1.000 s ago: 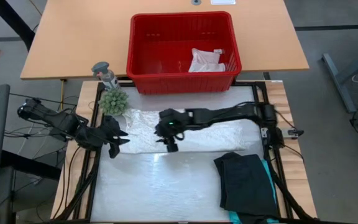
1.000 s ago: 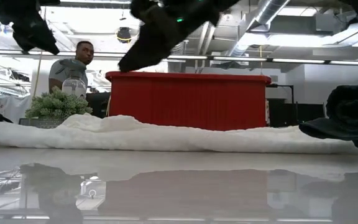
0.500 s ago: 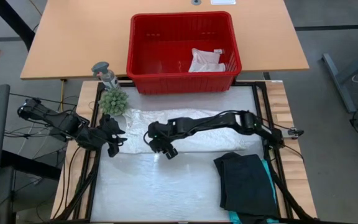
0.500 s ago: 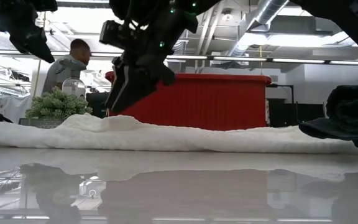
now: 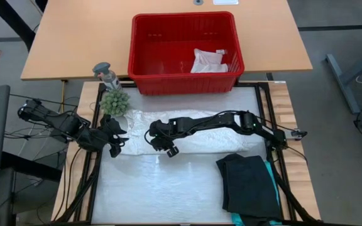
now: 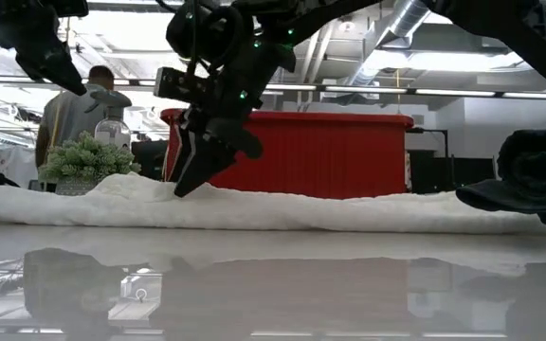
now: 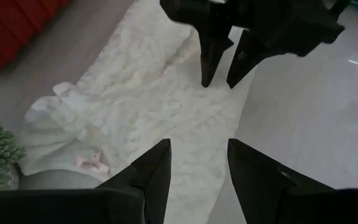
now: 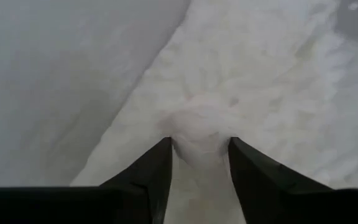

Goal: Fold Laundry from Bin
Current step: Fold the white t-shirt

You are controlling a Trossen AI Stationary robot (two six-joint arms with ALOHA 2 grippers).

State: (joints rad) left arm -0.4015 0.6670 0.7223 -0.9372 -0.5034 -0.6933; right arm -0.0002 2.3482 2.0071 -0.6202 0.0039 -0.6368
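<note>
White lacy top [image 5: 193,129] spread flat along table's far side, in front of bin [image 5: 184,78]; right gripper [image 5: 168,149] down at its near edge, fingers [image 8: 145,177] starting to close on bump of cloth between them; left gripper [image 5: 115,143] hovers just beside top's left end, fingers parted, empty. For clean fold — secure full edge layer before lifting; left should pinch matching corner; lift evenly.

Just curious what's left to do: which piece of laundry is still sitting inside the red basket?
The small white cloth, bunched in the red bin. The lacy white top lies spread on the table, and the black garment sits folded over a teal one.
</note>
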